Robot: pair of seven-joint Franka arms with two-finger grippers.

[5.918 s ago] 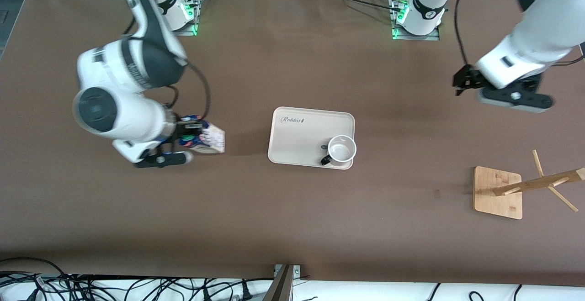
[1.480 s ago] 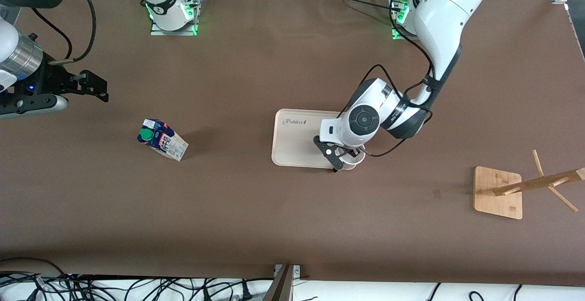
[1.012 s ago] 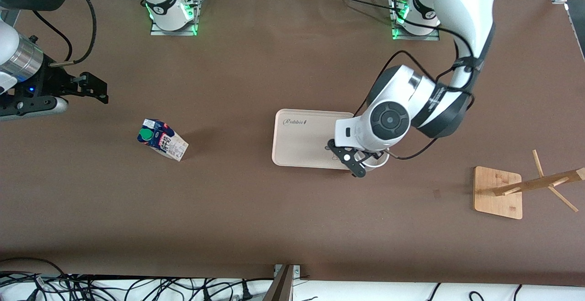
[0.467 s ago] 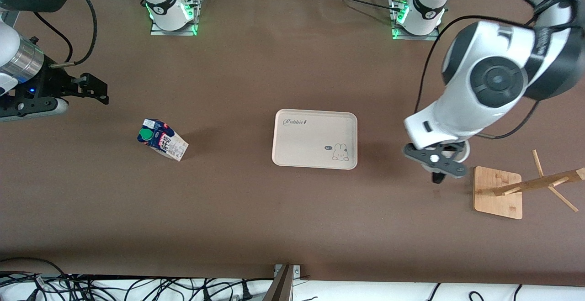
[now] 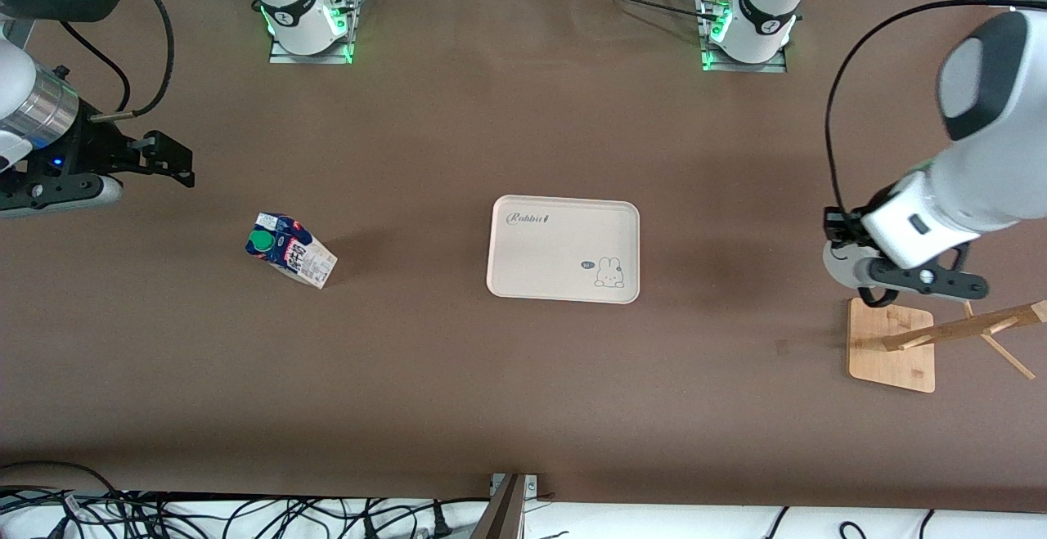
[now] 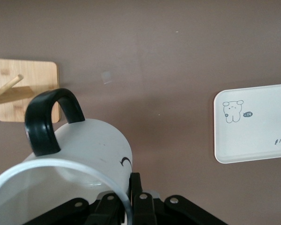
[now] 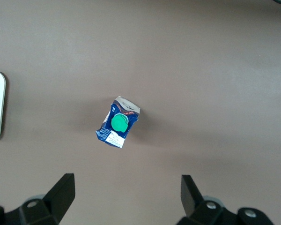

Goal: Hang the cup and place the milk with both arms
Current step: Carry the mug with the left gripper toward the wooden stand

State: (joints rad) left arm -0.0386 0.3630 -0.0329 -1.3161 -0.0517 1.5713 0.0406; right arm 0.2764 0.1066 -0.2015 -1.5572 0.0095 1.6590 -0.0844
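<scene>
The left gripper [image 6: 131, 197] is clenched on the rim of the white cup [image 6: 79, 159], holding it in the air over the table just beside the wooden rack's base [image 5: 890, 344]. The cup is empty. The cream tray [image 5: 563, 249] holds nothing. The milk carton [image 5: 290, 250] stands on the table toward the right arm's end, off to the side of the waiting right gripper [image 7: 126, 197], whose jaws are spread wide.

- The tray [image 5: 540, 265] has "Rabbit" in cursive script at one corner, plus a little bunny drawing with a tiny dark speech bubble; can't read what's in the bubble.
- The milk [image 5: 289, 250] has print on its sides, way too small to read.
</scene>
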